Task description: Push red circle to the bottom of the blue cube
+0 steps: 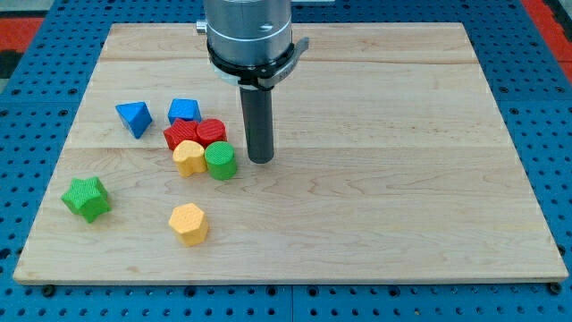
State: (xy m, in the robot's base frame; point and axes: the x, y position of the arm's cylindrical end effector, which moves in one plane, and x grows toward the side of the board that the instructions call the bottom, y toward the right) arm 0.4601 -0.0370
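The red circle (212, 132) sits in a tight cluster left of the board's middle. The blue cube (184, 111) is just above and left of it, touching or nearly so. A second red block (180, 135) lies left of the red circle, under the blue cube. My tip (260, 159) rests on the board to the right of the cluster, a short gap from the red circle and the green cylinder (220, 161).
A yellow block (189, 157) touches the green cylinder's left side. A blue triangular block (134, 118) lies left of the cube. A green star-shaped block (87, 198) and a yellow hexagon (189, 224) lie lower left. The wooden board (402, 197) rests on a blue perforated surface.
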